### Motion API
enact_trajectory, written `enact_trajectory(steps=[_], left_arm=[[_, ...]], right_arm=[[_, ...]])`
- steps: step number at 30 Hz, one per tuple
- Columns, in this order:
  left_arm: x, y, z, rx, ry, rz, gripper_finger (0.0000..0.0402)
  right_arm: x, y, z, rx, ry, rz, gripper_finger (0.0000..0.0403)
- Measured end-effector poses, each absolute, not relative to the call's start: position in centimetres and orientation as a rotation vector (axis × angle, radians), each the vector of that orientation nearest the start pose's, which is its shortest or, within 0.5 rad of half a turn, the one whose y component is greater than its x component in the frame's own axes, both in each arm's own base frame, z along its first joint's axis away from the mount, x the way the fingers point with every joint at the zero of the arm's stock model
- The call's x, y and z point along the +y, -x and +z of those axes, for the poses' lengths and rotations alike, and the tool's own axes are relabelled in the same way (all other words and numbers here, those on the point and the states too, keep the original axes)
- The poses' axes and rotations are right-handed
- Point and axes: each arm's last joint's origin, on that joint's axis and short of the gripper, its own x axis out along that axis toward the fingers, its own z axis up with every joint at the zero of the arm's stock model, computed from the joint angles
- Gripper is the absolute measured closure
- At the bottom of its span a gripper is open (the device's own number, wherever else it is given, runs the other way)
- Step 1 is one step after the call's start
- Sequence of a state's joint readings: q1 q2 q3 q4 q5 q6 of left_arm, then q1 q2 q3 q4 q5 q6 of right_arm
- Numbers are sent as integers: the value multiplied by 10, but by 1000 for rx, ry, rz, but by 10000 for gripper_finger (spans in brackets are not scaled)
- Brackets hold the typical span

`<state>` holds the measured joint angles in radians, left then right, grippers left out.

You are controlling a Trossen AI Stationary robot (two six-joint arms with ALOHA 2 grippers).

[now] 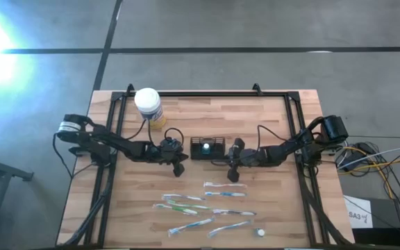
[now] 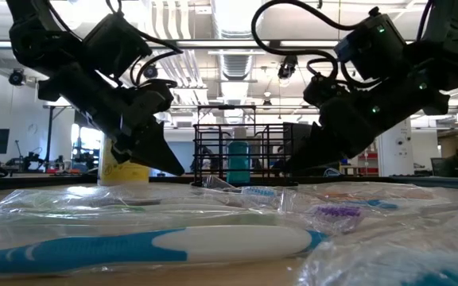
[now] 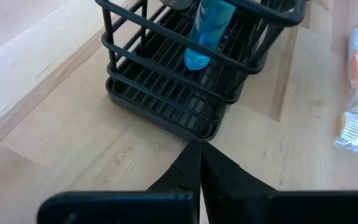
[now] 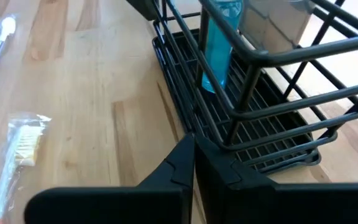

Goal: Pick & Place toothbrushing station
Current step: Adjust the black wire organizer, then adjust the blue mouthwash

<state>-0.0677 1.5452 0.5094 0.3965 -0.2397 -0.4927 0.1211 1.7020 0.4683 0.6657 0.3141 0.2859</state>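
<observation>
Pale wooden planks make up the desk (image 1: 269,125), framed by black rails and standing on a grey concrete floor; the low view looks past it into a bright workshop with white ducts overhead. Near the desk's middle stands the toothbrushing station (image 1: 207,148), a small black wire caddy, upright, with a blue tube (image 3: 205,32) standing inside it. Flanking the caddy are both arms. At its left side the left gripper (image 1: 180,165) has its jaws pressed together with nothing between them, their tip just in front of the caddy's lower corner in the left wrist view, close to it but whether touching cannot be told. On the other side the right gripper (image 1: 232,174) also has its jaws fully together and empty, with the tip right at the caddy's base rail in the right wrist view. Behind and left of the caddy, near the desk's back rail, stands a white-lidded jar (image 1: 148,106) with a yellow label; the dark marks on that label in the low view are too small to read. Between the caddy and the desk's front edge lie several wrapped toothbrushes (image 1: 201,205) in clear packets, scattered, blue, green and white, well apart from the caddy. A small white cap (image 1: 260,232) lies beside them near the front edge
</observation>
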Motion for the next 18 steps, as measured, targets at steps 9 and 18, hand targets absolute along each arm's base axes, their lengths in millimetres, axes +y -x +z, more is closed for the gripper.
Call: enact_trajectory(steps=[9,18], left_arm=[[-13,-259,143,588,329,238,397],[-13,-242,194,548,296,142,396]], right_arm=[[27,-272,113,487,-160,-215,390],[32,-269,139,418,-170,-26,390]])
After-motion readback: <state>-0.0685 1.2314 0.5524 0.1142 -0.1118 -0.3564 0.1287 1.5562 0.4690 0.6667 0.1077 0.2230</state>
